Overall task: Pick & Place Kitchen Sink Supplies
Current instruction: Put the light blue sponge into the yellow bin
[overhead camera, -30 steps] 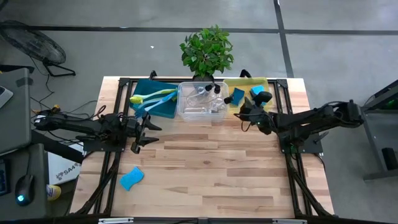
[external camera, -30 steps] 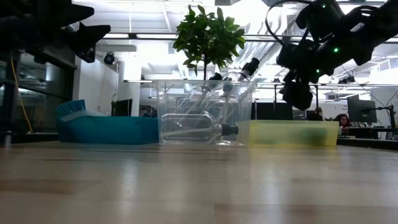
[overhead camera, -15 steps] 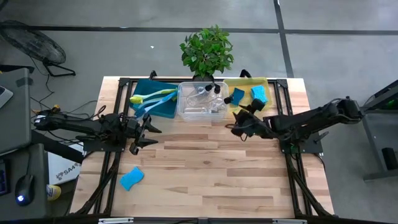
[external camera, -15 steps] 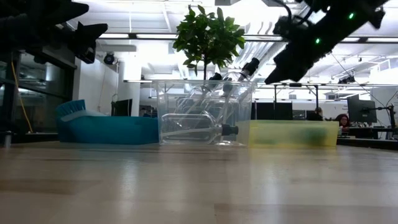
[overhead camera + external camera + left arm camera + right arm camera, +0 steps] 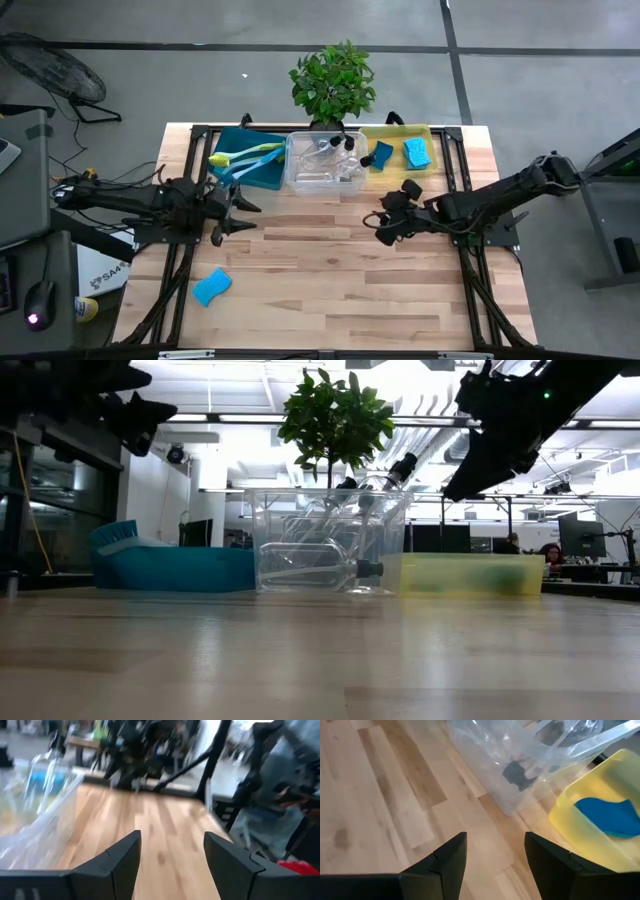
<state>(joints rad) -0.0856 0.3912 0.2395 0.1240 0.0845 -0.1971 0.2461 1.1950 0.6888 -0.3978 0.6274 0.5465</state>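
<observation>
1. Far left on the wooden table (image 5: 330, 270), the left gripper (image 5: 226, 211) hangs above the boards at about 9 o'clock from the table's centre, its fingers spread with nothing between them.
2. At about 7 o'clock from that gripper, one blue sponge (image 5: 211, 286) lies alone on the bare wood, well apart from every bin; by the look of things, it is the only supply left to sort.
3. Along the far edge, the teal bin (image 5: 262, 172) holds the dish brushes (image 5: 243, 155), the clear bin (image 5: 322, 176) holds the pump bottles (image 5: 336, 147), and the yellow bin (image 5: 396, 132) holds two more sponges (image 5: 416, 152).
4. Right of centre, the right gripper (image 5: 384, 226) hovers at 6 o'clock from the yellow bin, jaws apart and empty.
5. The stray sponge sits nearest the left arm. A clean pickup likely means lowering straight over it, closing across its narrow width, and lifting well clear of the bin walls before carrying it toward the yellow bin.
</observation>
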